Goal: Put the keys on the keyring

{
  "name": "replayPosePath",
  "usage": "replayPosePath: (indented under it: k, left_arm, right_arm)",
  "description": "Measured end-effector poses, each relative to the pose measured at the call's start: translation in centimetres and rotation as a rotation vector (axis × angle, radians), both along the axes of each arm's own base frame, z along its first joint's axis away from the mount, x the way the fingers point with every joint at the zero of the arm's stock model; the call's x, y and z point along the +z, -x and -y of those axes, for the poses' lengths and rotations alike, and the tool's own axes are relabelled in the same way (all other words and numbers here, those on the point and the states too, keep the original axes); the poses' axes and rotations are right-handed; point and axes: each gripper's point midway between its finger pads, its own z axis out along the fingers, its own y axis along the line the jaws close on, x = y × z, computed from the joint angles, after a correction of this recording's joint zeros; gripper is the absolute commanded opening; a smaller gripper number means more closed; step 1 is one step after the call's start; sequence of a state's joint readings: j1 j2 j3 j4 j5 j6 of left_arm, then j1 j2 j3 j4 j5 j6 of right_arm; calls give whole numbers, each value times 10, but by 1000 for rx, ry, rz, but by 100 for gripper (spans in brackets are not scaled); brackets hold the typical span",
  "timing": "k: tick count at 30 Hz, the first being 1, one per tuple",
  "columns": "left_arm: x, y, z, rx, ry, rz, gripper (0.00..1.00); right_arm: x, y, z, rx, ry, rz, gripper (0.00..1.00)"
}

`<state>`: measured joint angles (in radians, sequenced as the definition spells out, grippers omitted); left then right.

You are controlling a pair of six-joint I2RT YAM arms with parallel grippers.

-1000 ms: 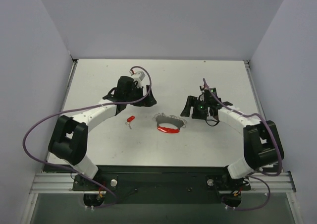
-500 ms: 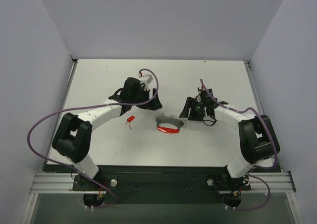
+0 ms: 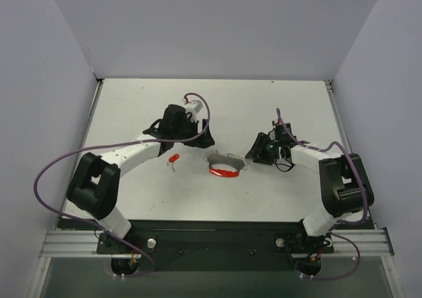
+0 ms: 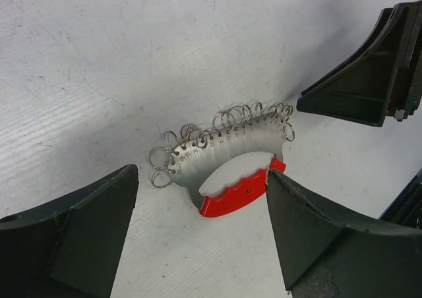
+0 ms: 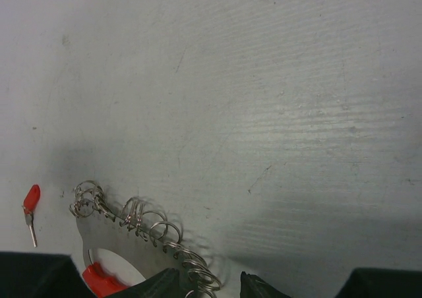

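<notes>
The keyring (image 3: 225, 167) is a curved silver plate with several small wire rings along its edge and a red band; it lies flat mid-table. The tiny red-headed key (image 3: 173, 159) lies alone to its left. My left gripper (image 3: 204, 140) is open just behind the keyring's left end. In the left wrist view the keyring (image 4: 221, 154) lies between the spread fingers (image 4: 72, 238), and the right finger's tip overlaps the red band's end. My right gripper (image 3: 254, 154) is closing at the keyring's right end. Rings (image 5: 198, 266) lie between its fingertips (image 5: 157, 286), and the key (image 5: 30, 202) shows at far left.
The white tabletop (image 3: 217, 107) has grey walls at the back and on both sides. The right gripper's black finger (image 4: 359, 90) shows at the upper right of the left wrist view. Purple cables loop off both arms.
The left gripper has moved right and nearer, towards the keyring's left end. The right gripper has dropped and closed in on the keyring's right end. The key and the keyring have not moved.
</notes>
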<state>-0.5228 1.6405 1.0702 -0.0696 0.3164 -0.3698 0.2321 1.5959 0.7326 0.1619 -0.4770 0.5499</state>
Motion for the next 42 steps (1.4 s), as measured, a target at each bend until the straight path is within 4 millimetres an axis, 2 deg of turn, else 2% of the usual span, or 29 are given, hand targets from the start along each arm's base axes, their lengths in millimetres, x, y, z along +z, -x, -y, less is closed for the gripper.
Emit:
replayPosePath:
  k: [5,10,17,29,35,39,42]
  left_arm:
    - [10,5,-8,11,-7,33,88]
    - [19,6,-9,18,1,54,88]
    - [13,9,-11,20,-2,42,88]
    - [18,11,-14,29,-1,56,88]
    - [19,10,-15,35,-3,61,88]
    - [19,10,-15,35,-3,61,88]
    - [19,10,-15,36,-4,61,88]
  right_arm:
    - [2,-2,-1,5,-36,13,33]
    - [-2,5,-5,16,-63,3,31]
    - [-8,13,-6,15,-83,-13,31]
    - [-8,7,-12,19,-121,3,29]
    - [-11,9,-11,21,-111,1,16]
    - [-13,12,-11,27,-109,0,3]
    - [-14,15,-13,43,-108,-1,0]
